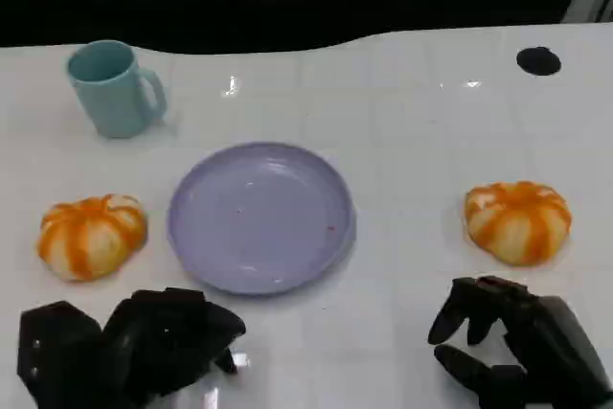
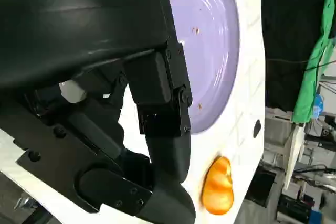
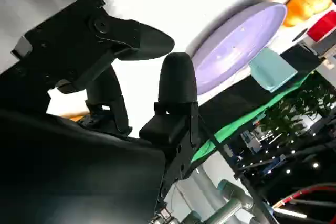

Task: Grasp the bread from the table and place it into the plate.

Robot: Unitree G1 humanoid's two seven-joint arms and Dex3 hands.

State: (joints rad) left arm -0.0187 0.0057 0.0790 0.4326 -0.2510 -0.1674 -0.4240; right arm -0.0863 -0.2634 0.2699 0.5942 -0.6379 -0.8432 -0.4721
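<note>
Nearest the camera in the head view, the left hand (image 1: pixel 129 347) hovers low over the white table (image 1: pixel 412 150), its black fingers curled inward with nothing in them. Across from it the right hand (image 1: pixel 522 347) rests near the table's front edge with its fingers apart and bent slightly down, holding nothing. Just beyond the right hand, close to its fingertips but apart from them, lies an orange-and-white striped bread (image 1: pixel 517 220). A second bread (image 1: pixel 91 235) of the same look lies beyond the left hand, just beside the left rim of the plate (image 1: pixel 261 217). That lavender plate stands between the two breads in the middle of the table, with a few tiny crumbs on it. Farther back on the left stands a pale blue mug (image 1: pixel 115 88), upright, its handle turned to the right. A small black disc (image 1: pixel 538 60) lies near the far right edge. From the left wrist, the plate (image 2: pixel 210 51) and the far bread (image 2: pixel 218 187) show past the curled fingers (image 2: pixel 163 119).
</note>
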